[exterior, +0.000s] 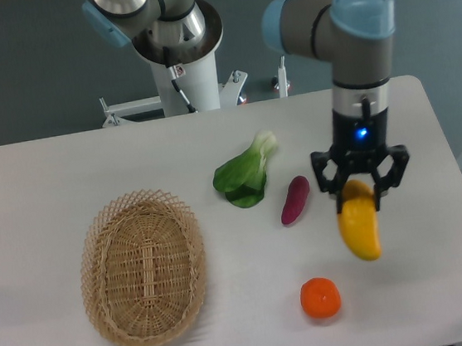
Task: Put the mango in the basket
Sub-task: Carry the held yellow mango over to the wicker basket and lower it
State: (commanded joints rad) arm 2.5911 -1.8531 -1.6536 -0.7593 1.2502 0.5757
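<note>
One mango (359,228) hangs in the gripper (359,194), up off the table (40,186). The fingers are squeezed on its top end, and the rest of it dangles down. It is toward 3 o'clock on the table, and the basket (143,269) sits well apart, toward 8 o'clock.

I think the mango is smooth, so it could be a bit slippery. It looks firm and not too heavy. Because it is held only at the top, it may swing or slide out on a fast move. Holding it nearer the middle would feel safer. It does not look easy to break, but a drop could make it roll.

No words, brands or labels can be read anywhere. A small blue light glows on the arm just above the gripper.
</note>
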